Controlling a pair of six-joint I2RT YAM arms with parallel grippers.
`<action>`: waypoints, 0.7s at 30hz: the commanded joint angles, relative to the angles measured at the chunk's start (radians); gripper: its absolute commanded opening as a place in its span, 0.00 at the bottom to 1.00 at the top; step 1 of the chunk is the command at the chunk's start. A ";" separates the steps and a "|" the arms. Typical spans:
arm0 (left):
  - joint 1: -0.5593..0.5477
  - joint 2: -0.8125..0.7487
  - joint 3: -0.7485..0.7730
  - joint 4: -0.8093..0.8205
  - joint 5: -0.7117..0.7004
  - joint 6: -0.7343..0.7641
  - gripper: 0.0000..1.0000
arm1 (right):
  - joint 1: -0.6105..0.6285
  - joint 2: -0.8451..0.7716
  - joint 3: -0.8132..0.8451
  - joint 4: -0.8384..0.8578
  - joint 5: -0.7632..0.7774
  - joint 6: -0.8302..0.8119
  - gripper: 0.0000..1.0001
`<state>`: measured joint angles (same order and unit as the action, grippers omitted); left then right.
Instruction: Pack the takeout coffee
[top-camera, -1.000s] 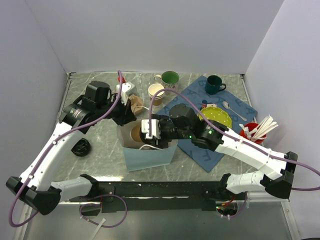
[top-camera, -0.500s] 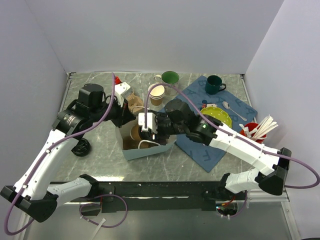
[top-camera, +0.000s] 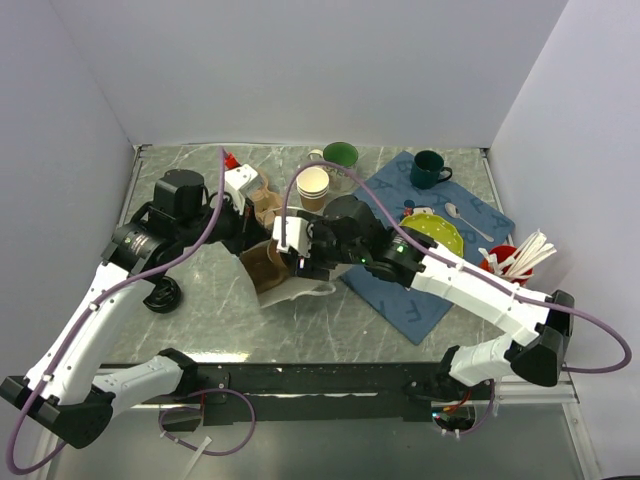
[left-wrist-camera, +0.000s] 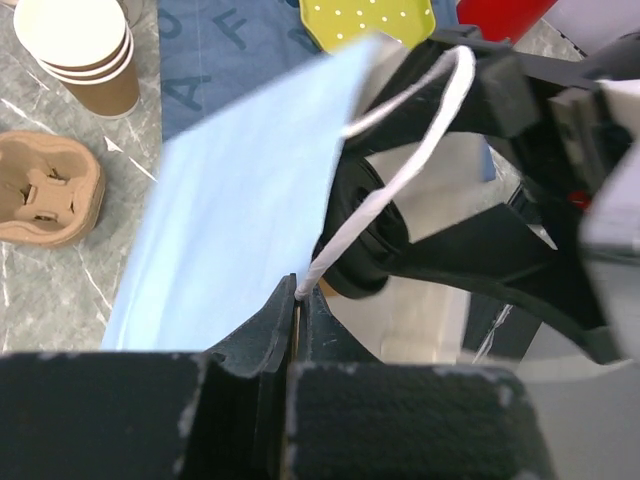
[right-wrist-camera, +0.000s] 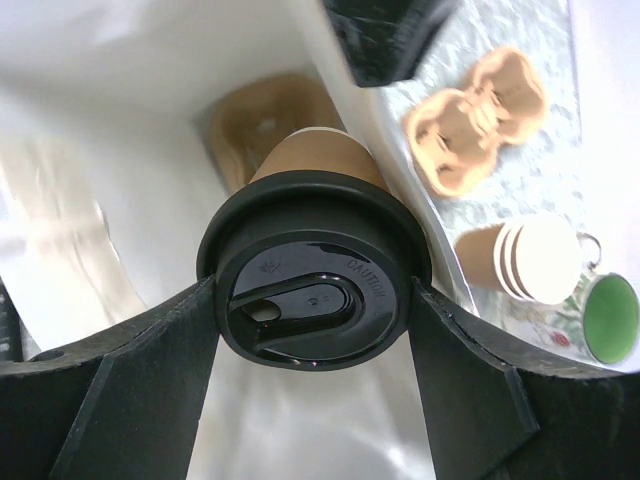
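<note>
The takeout coffee (right-wrist-camera: 315, 300), a brown paper cup with a black lid, sits between my right gripper's (right-wrist-camera: 315, 292) fingers (right-wrist-camera: 150, 385), which are shut on the lid's sides. It points bottom-first into a light blue paper bag (left-wrist-camera: 240, 200) with a white inside (right-wrist-camera: 120, 130). The bag (top-camera: 300, 290) is tilted a little, its mouth up. My left gripper (left-wrist-camera: 297, 300) is shut on the bag's rim, where the white cord handle (left-wrist-camera: 400, 160) starts. A brown carrier (right-wrist-camera: 262, 125) lies deep inside the bag. From above, my right gripper (top-camera: 292, 260) is at the bag's mouth and my left gripper (top-camera: 252, 232) is behind it.
A brown pulp cup carrier (top-camera: 265, 205), a stack of lidless paper cups (top-camera: 313, 187) and a green mug (top-camera: 339, 155) stand behind the bag. A loose black lid (top-camera: 160, 297) lies at the left. On the blue mat (top-camera: 420, 295) are a yellow plate (top-camera: 437, 232), a dark mug (top-camera: 430, 169) and a spoon (top-camera: 465, 218). A red cup of white cutlery (top-camera: 508, 262) stands at the right.
The bag stood upright a second ago and now is tilted a little. My right gripper has moved back with the cup, still at the bag's mouth.
</note>
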<state>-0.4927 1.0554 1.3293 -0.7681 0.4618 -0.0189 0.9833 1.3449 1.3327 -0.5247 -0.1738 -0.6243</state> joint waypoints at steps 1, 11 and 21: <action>-0.004 -0.005 0.025 0.013 0.003 0.003 0.01 | -0.005 0.023 0.000 0.058 0.089 -0.008 0.46; -0.004 -0.046 -0.001 -0.054 -0.150 -0.134 0.01 | -0.005 -0.016 0.195 -0.021 0.025 0.093 0.46; -0.004 -0.147 -0.071 -0.073 -0.347 -0.502 0.05 | -0.006 -0.024 0.260 0.055 0.109 0.192 0.45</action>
<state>-0.4927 0.9638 1.2758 -0.8474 0.2279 -0.3405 0.9829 1.3437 1.5448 -0.5594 -0.1177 -0.5007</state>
